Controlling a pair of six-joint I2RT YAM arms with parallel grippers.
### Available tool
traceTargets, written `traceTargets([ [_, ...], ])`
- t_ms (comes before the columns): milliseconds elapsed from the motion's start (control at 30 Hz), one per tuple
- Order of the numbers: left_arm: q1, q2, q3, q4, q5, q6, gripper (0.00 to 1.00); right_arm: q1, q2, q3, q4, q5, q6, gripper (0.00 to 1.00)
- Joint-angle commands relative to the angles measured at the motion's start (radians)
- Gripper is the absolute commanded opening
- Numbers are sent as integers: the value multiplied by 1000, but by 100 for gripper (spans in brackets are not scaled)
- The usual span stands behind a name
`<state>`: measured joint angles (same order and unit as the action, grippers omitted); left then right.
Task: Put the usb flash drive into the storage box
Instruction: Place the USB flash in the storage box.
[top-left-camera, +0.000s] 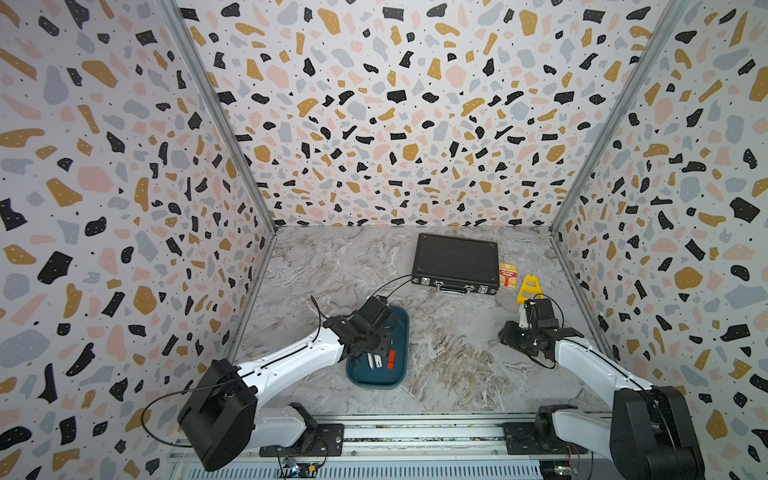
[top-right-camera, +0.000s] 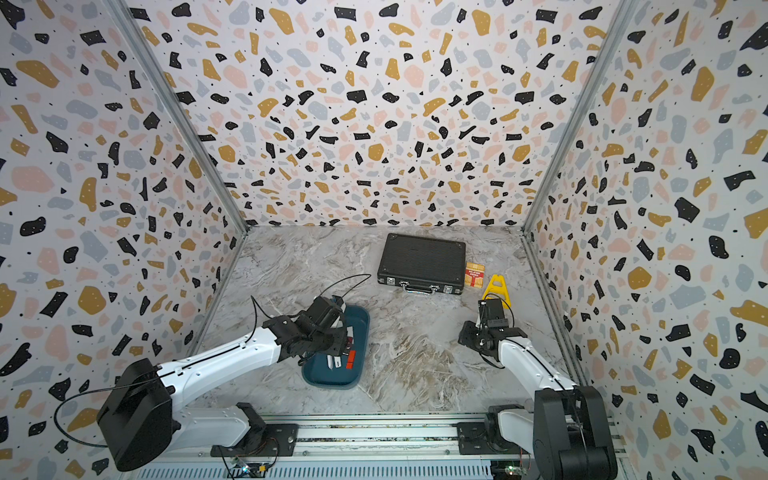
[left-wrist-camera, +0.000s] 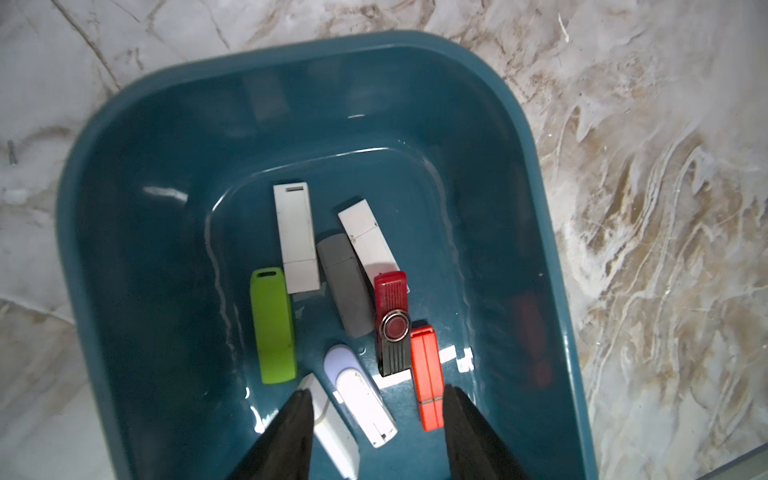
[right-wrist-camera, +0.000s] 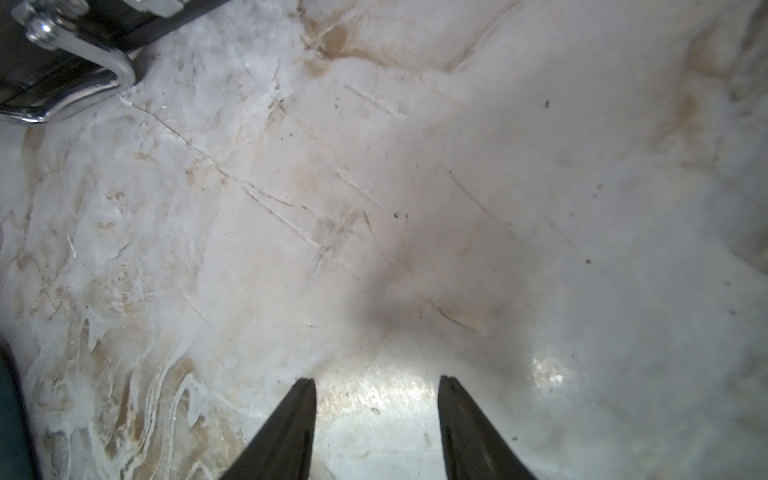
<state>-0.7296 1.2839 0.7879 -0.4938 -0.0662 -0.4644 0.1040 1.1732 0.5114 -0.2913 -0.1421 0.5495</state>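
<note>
Eight USB flash drives (left-wrist-camera: 347, 307) in one dark teal shallow plastic storage box (left-wrist-camera: 137, 174), four white (left-wrist-camera: 295, 237), one grey (left-wrist-camera: 345, 278), one lime-green (left-wrist-camera: 272, 324), one dark-red swivel (left-wrist-camera: 390, 320), one orange-red (left-wrist-camera: 426, 374), left tool (left-wrist-camera: 378, 390) parted, empty, above them, right tool (right-wrist-camera: 377, 379) parted, empty, over marble counter (right-wrist-camera: 415, 187).

Black ribbed briefcase (top-left-camera: 455, 262) lies flat and closed, far side of marble desk (top-left-camera: 457, 357). Small red-and-yellow box (top-left-camera: 508, 275) just beside its right-hand end. Yellow A-shaped plastic piece (top-left-camera: 528, 288) near the box.

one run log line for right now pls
left gripper: open, empty, above storage box | flash drives: lying loose in box | right gripper: open, empty, above table
</note>
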Motion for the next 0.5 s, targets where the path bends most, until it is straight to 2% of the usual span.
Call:
traceTargets([
  [0,2,-58,54,-26,-55,10,58,-3,-43,-5,-16,15,-2,53],
  [167,27,-207,32,-34,-262,-12,60,-3,-73,36,-36,22,-14,53],
  [333,36,-373,-28,0,-628,25,60,-3,-112,131,-42,78,-43,53],
  [400,38,-435,-86,95,-761,91,60,-3,-118,171,-25,121,-78,53],
  [467,38,-497,-206,306,-850,226,60,-3,-121,183,25,200,-124,55],
])
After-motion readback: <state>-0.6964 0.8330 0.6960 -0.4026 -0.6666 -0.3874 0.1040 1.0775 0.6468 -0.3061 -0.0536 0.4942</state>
